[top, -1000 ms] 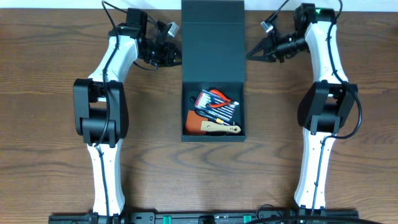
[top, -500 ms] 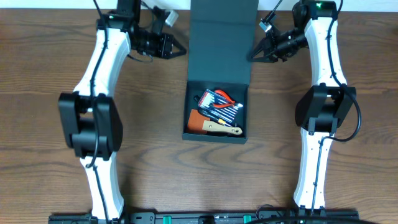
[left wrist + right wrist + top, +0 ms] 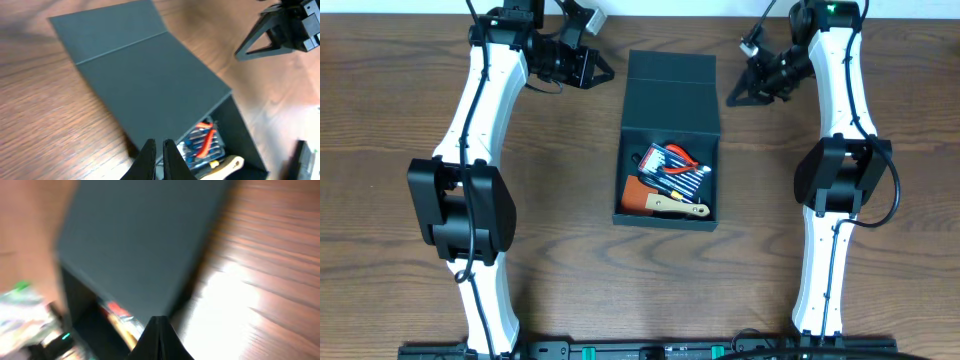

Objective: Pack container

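Observation:
The dark teal container (image 3: 666,222) stands in the middle of the table. Its flap lid (image 3: 671,92) is open, folded back behind the box. Inside lie red-handled pliers (image 3: 675,157), a pack of small drivers (image 3: 672,172), a wooden-handled tool (image 3: 676,207) and an orange piece (image 3: 633,195). My left gripper (image 3: 610,75) is shut and empty, just left of the lid; in the left wrist view (image 3: 159,150) it is over the lid's (image 3: 150,85) edge. My right gripper (image 3: 730,99) is shut and empty by the lid's right edge. The right wrist view (image 3: 159,322) is blurred.
The brown wooden table (image 3: 400,200) spreads on both sides of the container. Both arm bases stand at the front. A light strip runs along the table's far edge (image 3: 650,8). My right gripper also shows in the left wrist view (image 3: 240,54).
The lid, raised a moment ago, now lies folded back behind the box and looks shorter from above. The left arm has swung outward; both grippers stay beside the lid.

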Controlling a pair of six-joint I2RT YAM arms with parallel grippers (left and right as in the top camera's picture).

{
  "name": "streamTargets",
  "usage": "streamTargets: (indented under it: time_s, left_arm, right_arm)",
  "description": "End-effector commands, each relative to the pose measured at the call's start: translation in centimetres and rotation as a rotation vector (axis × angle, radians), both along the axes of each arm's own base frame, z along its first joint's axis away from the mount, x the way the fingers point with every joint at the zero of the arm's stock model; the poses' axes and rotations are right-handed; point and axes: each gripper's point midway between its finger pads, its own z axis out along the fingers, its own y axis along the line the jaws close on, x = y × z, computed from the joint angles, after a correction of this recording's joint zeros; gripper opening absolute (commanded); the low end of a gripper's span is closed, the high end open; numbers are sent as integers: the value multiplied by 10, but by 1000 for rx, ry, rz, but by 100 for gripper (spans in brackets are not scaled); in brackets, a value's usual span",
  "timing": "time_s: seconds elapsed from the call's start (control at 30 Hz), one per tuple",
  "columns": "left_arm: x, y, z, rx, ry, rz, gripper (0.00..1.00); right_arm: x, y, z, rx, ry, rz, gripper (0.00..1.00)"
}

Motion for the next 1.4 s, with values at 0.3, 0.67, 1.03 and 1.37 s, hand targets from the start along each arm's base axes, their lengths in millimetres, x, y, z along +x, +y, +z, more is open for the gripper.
streamTargets:
  time_s: [0.3,0.67,1.03,1.37]
  left_arm:
    - [7,20,-106,7,243,58,6]
    - [8,12,-144,-57,322,58,6]
    - [12,-7,-149,-89,316,45,6]
    - [9,-14,-149,-88,319,32,6]
  right_arm:
    - [10,-45,-44,-300,120,-272,1]
    - [11,15,-75,81,145,-198,1]
    - [21,51,-61,281,81,-139,1]
    - [21,58,-56,319,58,-109,1]
